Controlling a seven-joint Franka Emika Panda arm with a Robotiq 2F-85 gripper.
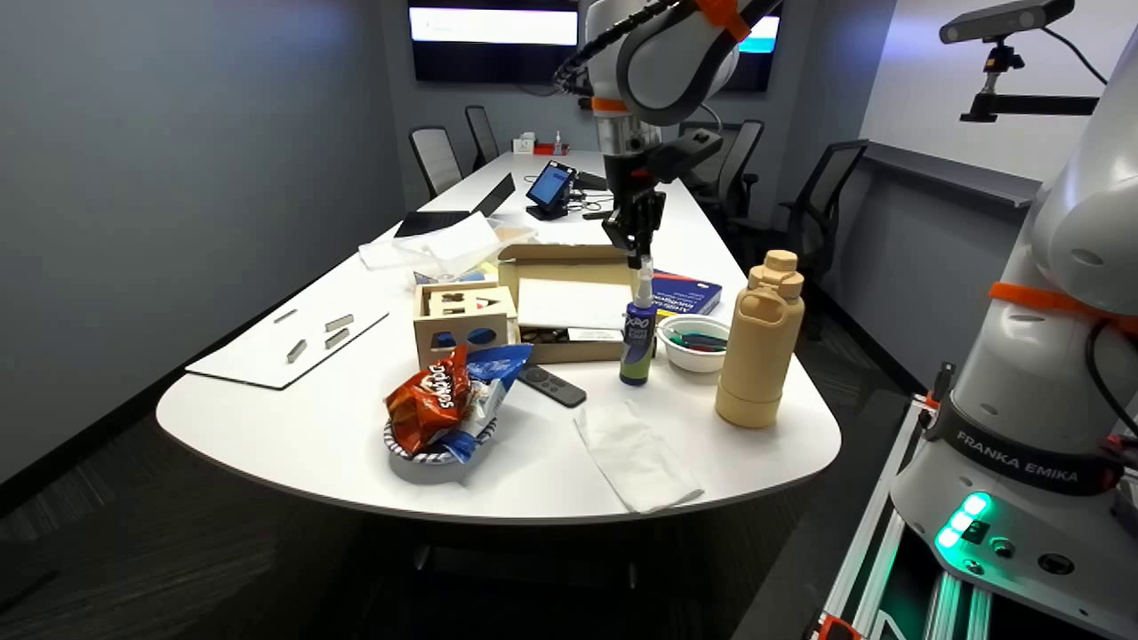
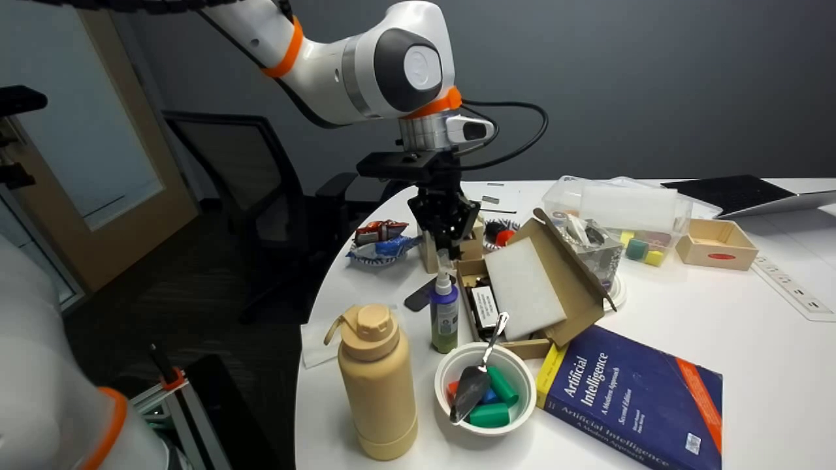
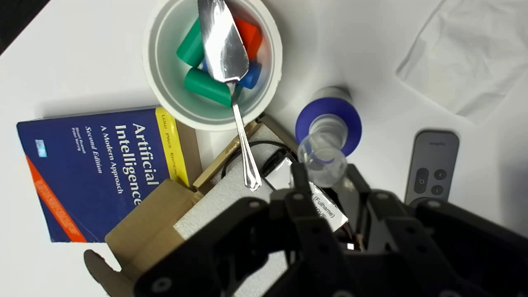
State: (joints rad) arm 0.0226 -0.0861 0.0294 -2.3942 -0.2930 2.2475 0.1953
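1. Wrist view: gripper (image 3: 328,170) narrow, its fingers (image 3: 300,177) set against both sides of a clear cap (image 3: 319,154); the cap is gripped. Cap belongs to a spray bottle (image 3: 328,120).
2. Spray bottle, both exterior views: upright, purple over green, directly beneath the gripper; base appears to rest on the table (image 1: 551,462).
3. Cardboard box (image 1: 569,353), lid (image 2: 568,274) raised: just beside the spray bottle. Contents observed: white foam sheet (image 2: 526,290), white label (image 2: 485,307), dark items (image 3: 275,159) partly covered.
4. White bowl (image 3: 165,45): just beside the spray bottle. Holds green, red and blue blocks (image 3: 206,86); a metal cake server (image 3: 225,53) lies on top, handle (image 3: 243,140) projecting.
5. Blue book (image 3: 90,165), titled "Artificial Intelligence": flat, next to the bowl and box.
6. Tan flask (image 2: 380,391): upright, near the bowl.
7. Grey remote (image 3: 431,156): flat on the table, near the spray bottle; creased white napkin (image 3: 470,57) lies to one side of it.
8. Checked dish (image 1: 427,458), in an exterior view: carries a red bag (image 1: 431,404) and a blue bag (image 1: 493,364). Wooden box (image 1: 462,322) with cut-outs stands just behind it.
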